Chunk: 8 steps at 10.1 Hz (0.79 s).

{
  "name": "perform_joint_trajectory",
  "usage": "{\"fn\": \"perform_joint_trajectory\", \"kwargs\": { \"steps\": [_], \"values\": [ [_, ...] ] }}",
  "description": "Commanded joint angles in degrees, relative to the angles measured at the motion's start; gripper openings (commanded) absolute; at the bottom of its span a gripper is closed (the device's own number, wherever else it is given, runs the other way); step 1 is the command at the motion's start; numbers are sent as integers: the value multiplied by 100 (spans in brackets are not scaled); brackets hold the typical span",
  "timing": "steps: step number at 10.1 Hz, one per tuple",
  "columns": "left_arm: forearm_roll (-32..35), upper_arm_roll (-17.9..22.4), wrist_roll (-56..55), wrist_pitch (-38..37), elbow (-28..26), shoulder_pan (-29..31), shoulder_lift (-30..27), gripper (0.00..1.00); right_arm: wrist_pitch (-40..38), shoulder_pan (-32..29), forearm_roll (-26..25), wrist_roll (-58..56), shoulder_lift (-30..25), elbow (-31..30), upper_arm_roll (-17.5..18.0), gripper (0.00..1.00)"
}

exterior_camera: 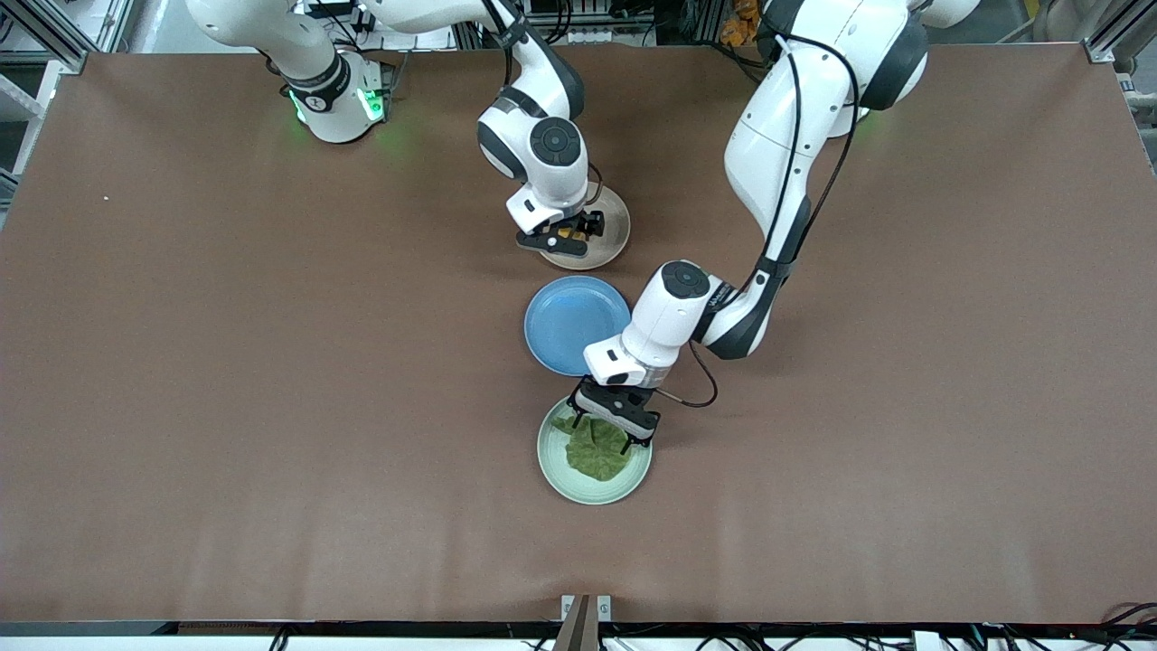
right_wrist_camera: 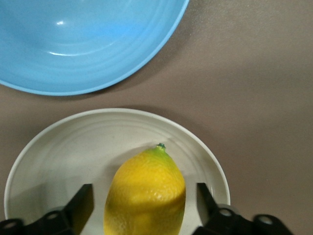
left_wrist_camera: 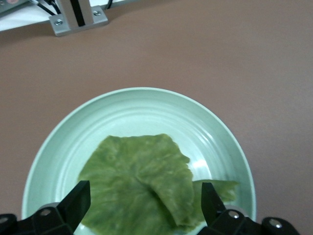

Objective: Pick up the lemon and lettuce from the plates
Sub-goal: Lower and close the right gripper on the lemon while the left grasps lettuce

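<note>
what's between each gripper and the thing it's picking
Nothing visible. The left gripper is open, its fingers straddling the lettuce on the mint green plate. The right gripper has its fingers either side of the lemon on the beige plate, gaps still showing.

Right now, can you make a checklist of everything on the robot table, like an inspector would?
Surface: brown table, no spills seen.
Job's things: lemon on the beige plate; lettuce on the mint green plate, which lies nearest the front camera.
Clutter: blue plate, nothing on it, between the other two plates.
Grippers: right gripper low over the beige plate, fingers open either side of the lemon, with gaps showing. Left gripper low over the lettuce, fingers wide open.
Cables: black cable loops off the left arm's wrist.
Surroundings: metal bracket at the table's edge nearest the front camera; metal framing at the corners.
</note>
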Motion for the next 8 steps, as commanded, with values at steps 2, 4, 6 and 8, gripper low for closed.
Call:
{"fn": "perform_joint_trajectory", "kwargs": {
  "steps": [2,4,6,8],
  "values": [
    [9,56,-91,-92,108,-235,58,100,137,93,113,65,31,-9,-38,50],
    [36,65,-73,-92,108,-244,137,100,137,84,113,56,-4,9,-38,34],
    [62,65,-38,-92,108,-236,172,100,76,84,113,38,-66,35,-30,14],
    [53,65,-38,-92,108,-227,181,100,-212,-3,113,-49,-346,44,-47,0]
  ]
}}
